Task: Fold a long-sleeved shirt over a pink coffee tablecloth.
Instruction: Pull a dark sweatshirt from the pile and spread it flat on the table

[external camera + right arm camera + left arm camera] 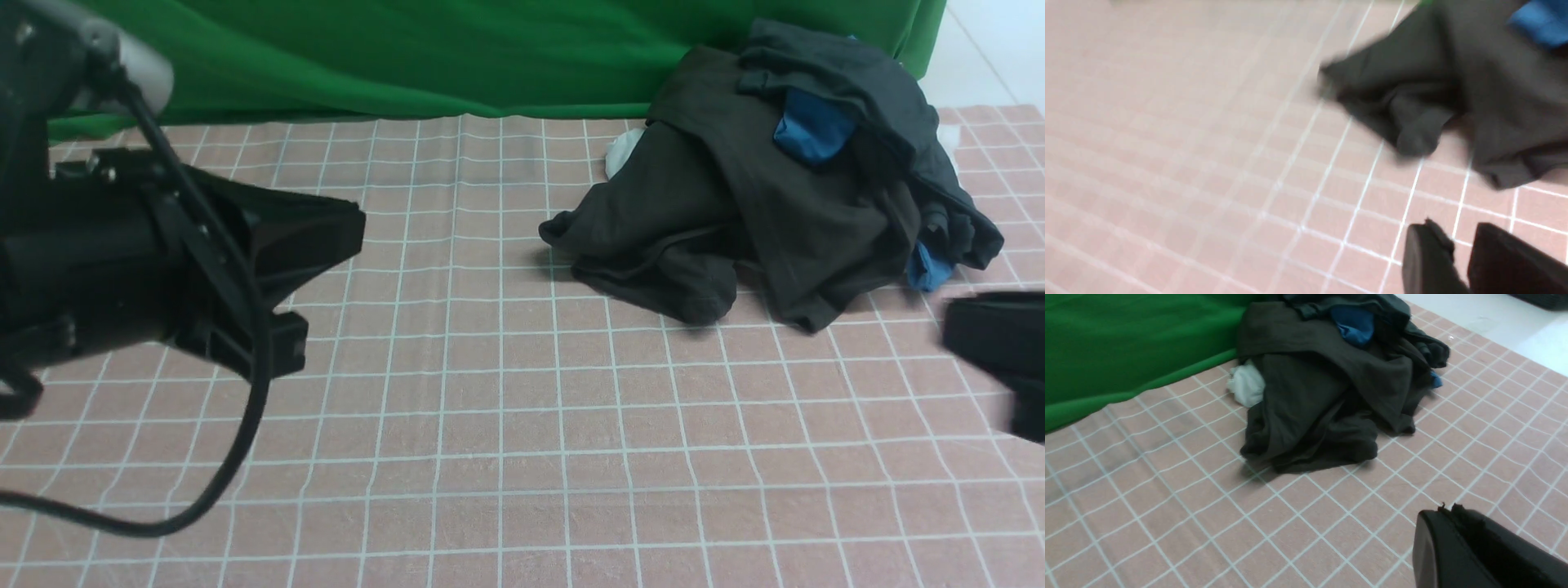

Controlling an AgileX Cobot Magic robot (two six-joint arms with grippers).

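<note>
The long-sleeved shirt (718, 220) lies crumpled in a black heap at the back right of the pink coffee tablecloth (506, 425). My left gripper (351, 224) hovers over the cloth's left side, far from the shirt (1323, 400). Its jaws (1447, 508) are pressed together with nothing between them. Blurred at the right edge, my right gripper (996, 343) hangs just in front of the heap. In the right wrist view its jaws (1459, 232) stand a little apart over the bare cloth (1208, 143), short of the shirt (1453, 81), holding nothing.
A dark grey garment (857, 98) bunched with blue cloth (812, 126) rests on the back of the heap. A white garment (624, 151) peeks out at its left. A plain green cloth (408, 57) hangs along the far edge. White floor (996, 49) shows beyond the right corner.
</note>
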